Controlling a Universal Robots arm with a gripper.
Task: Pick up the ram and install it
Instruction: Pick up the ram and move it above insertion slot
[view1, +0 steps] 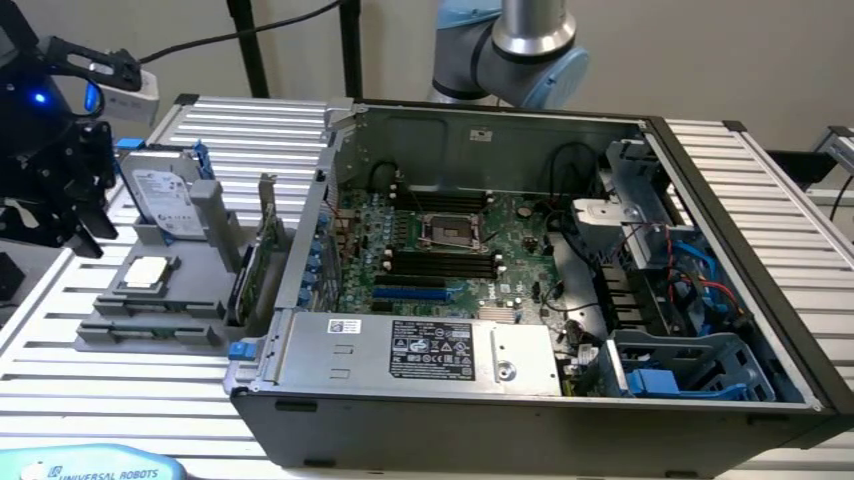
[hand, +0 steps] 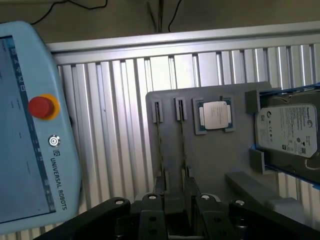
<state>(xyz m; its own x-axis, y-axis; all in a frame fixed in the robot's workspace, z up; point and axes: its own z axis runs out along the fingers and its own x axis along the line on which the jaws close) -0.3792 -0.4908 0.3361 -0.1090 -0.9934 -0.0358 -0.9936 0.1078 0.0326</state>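
Ram (hand: 159, 137): two sticks stand on edge in the grey holder (hand: 220, 160) on the worktop (hand: 115, 125), beside one processor (hand: 214, 116) and one drive (hand: 287, 130). The holder is on the exterior view's left of the open case (view1: 534, 430). The fingers (hand: 194, 195) are spread and empty above the sticks.

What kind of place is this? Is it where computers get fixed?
Most likely a robotics lab workbench, not a shop: a robot arm rises behind an open computer case on a slatted metal table, and a Universal Robots control tablet lies nearby.
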